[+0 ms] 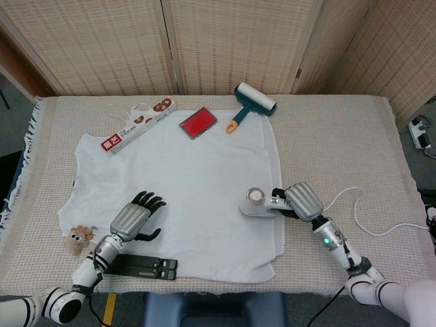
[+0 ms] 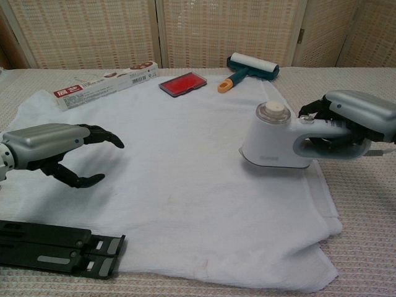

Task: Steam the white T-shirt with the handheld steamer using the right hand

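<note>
Right hand clamped on handheld steamer — held just above white T-shirt, left hand spread, empty, box lettering unreadable

Head view: high, looking steeply down and forward over the whole table to the folding screen behind. Chest view: low, near table height, facing forward, much closer. Both share the white T-shirt and both hands.

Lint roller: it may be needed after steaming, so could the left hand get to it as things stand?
Probably not easily. The lint roller lies at the shirt's far right edge, diagonally across from the left hand; nothing blocks the way, but it looks a long stretch.
</note>
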`<action>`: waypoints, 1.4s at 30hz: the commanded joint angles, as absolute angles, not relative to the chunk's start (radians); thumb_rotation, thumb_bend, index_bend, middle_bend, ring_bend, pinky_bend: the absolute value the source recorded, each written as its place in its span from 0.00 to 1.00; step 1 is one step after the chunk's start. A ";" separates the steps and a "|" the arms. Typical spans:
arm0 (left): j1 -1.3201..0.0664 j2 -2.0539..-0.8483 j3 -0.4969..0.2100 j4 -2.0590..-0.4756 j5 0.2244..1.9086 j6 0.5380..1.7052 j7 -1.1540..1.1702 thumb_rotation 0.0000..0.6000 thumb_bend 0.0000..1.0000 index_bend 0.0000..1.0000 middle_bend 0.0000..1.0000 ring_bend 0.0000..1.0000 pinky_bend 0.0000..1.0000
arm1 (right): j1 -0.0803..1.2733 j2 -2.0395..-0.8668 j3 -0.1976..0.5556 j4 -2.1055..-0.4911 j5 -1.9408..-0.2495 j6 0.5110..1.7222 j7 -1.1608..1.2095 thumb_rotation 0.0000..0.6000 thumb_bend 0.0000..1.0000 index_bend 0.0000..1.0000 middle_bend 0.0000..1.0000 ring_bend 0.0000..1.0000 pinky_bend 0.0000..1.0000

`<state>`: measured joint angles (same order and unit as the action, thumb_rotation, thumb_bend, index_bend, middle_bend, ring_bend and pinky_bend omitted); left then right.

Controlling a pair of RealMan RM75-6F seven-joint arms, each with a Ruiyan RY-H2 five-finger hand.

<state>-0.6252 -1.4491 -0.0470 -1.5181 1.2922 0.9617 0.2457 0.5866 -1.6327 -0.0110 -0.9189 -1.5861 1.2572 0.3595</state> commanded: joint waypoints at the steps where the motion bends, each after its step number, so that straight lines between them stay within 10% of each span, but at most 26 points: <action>1: -0.617 -1.429 -0.065 -1.532 1.303 0.990 0.220 0.64 0.37 0.18 0.15 0.04 0.00 | 0.553 -1.600 0.001 -0.914 -1.555 1.266 0.354 1.00 0.63 0.76 0.82 0.82 0.97; 19: -0.563 -1.351 -0.093 -1.577 1.282 1.065 0.156 0.63 0.37 0.18 0.14 0.04 0.00 | 0.477 -1.625 0.065 -0.694 -1.408 1.121 0.418 1.00 0.54 0.64 0.76 0.71 0.97; 22: -0.557 -1.345 -0.098 -1.572 1.272 1.068 0.144 0.64 0.37 0.18 0.14 0.04 0.00 | 0.475 -1.616 0.065 -0.691 -1.392 1.064 0.411 1.00 0.42 0.47 0.66 0.61 0.87; 26: -0.550 -1.340 -0.103 -1.562 1.266 1.072 0.128 0.64 0.37 0.18 0.14 0.04 0.00 | 0.470 -1.579 0.070 -0.743 -1.387 1.040 0.417 0.99 0.08 0.03 0.26 0.25 0.47; 29: -0.546 -1.335 -0.110 -1.556 1.260 1.075 0.113 0.64 0.37 0.18 0.14 0.04 0.00 | 0.464 -1.537 0.072 -0.800 -1.393 1.048 0.407 0.95 0.00 0.00 0.04 0.04 0.26; 36: -0.529 -1.311 -0.131 -1.554 1.241 1.088 0.065 0.63 0.36 0.17 0.14 0.04 0.00 | 0.431 -1.380 0.058 -1.009 -1.439 1.131 0.325 0.91 0.00 0.00 0.00 0.00 0.13; 42: -0.512 -1.274 -0.144 -1.557 1.158 1.101 0.149 0.77 0.35 0.10 0.10 0.04 0.00 | 0.374 -1.231 0.080 -1.251 -1.431 1.242 0.230 0.93 0.00 0.00 0.09 0.08 0.24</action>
